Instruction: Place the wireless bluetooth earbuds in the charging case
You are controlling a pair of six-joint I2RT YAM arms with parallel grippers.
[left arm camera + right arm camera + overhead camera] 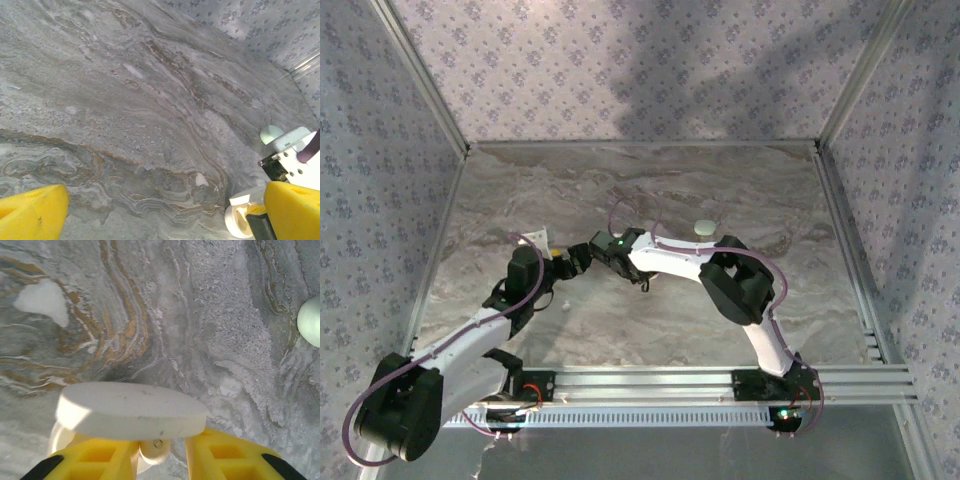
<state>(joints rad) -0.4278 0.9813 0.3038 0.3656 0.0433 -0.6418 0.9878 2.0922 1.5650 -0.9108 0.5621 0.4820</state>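
Your left gripper (563,262) hangs well above the marble table (740,190), at 9 o'clock from the table's centre in the top view. Its 2 yellow fingers (35,212) are spread wide in the left wrist view, with only bare stone between them.

1 of the wireless bluetooth earbuds (563,307), a tiny whitish bit, lies alone on the marble at 6 o'clock from that gripper, apart from both arms.

The white charging case (238,216) sits just beside the left gripper's right-hand finger, at 5 o'clock in the left wrist view, with its cream inside showing.

Your right gripper (584,257) reaches in from 3 o'clock and has its fingers at the case. In the right wrist view the case (131,412) lies right in front of this gripper (160,457), its flat oval lid lifted above the round base. The 2 yellow fingers (227,457) stand narrow, with the hinge end of the base in the slim gap between them. You cannot tell whether they pinch it or merely flank it.

A pale green oval case (701,228) rests shut on the marble at 2 o'clock from the table's centre, well apart from both grippers. It shows again at 3 o'clock in the left wrist view (271,134) and at 2 o'clock in the right wrist view (311,320).
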